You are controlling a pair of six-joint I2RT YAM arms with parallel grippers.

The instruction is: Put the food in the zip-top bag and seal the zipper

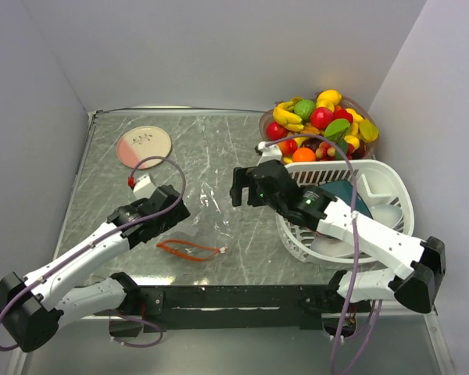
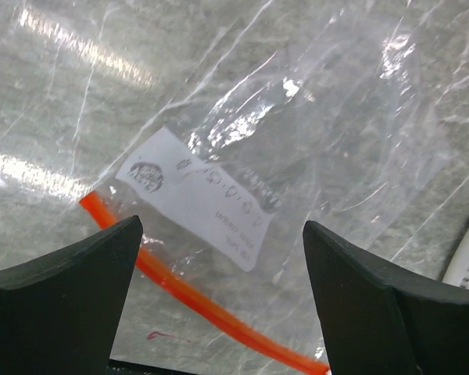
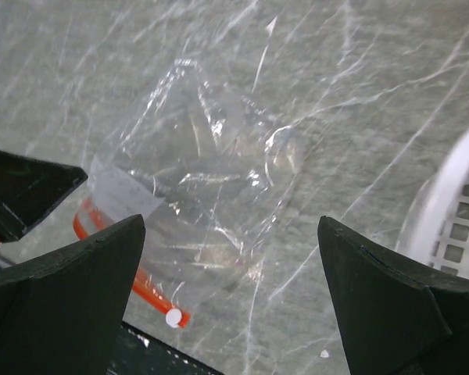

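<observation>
Clear bag [image 2: 313, 133] right by L tool [image 2: 221, 225]

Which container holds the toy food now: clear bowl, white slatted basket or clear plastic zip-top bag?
The clear bowl at the far right, heaped with toy fruits; the white slatted basket holds dishes, the zip-top bag lies empty.

zip-top bag [image 1: 209, 229] at front centre, food [image 1: 322, 119] in bowl [image 1: 263, 125] back right, basket [image 1: 298, 234] before bowl

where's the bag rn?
Top view: the bag lies flat on the table near its front edge, centre-left, just left of the basket, with the zipper on its near side.
</observation>
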